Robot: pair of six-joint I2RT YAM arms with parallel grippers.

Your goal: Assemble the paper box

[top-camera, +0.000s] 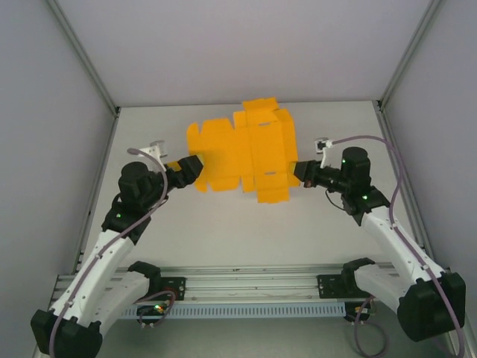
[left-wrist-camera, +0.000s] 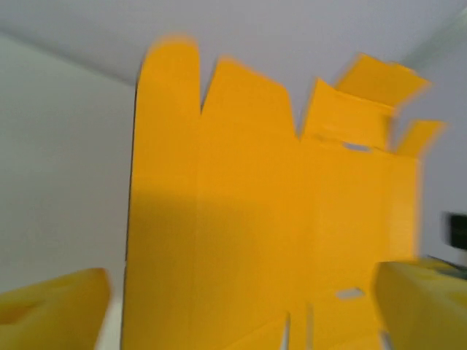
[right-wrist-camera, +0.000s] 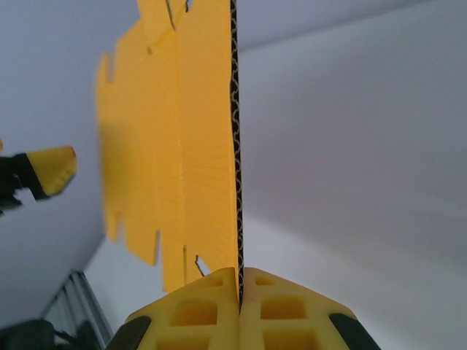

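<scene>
The paper box (top-camera: 238,153) is a flat orange-yellow die-cut sheet with flaps, held up in the air above the table. My right gripper (top-camera: 298,173) is shut on its right edge. In the right wrist view the card (right-wrist-camera: 190,146) stands edge-on, its corrugated edge pinched between the yellow fingers (right-wrist-camera: 197,310) of the right gripper (right-wrist-camera: 239,281). My left gripper (top-camera: 192,165) is at the sheet's left edge. In the left wrist view the sheet (left-wrist-camera: 248,189) faces the camera, and the left gripper (left-wrist-camera: 237,313) is open, its fingers (left-wrist-camera: 51,306) wide apart on either side.
The pale table (top-camera: 223,231) lies below, enclosed by grey walls with metal corner posts (top-camera: 86,63). A rail (top-camera: 253,287) carrying both arm bases runs along the near edge. The left gripper's yellow finger (right-wrist-camera: 51,169) shows at the left of the right wrist view.
</scene>
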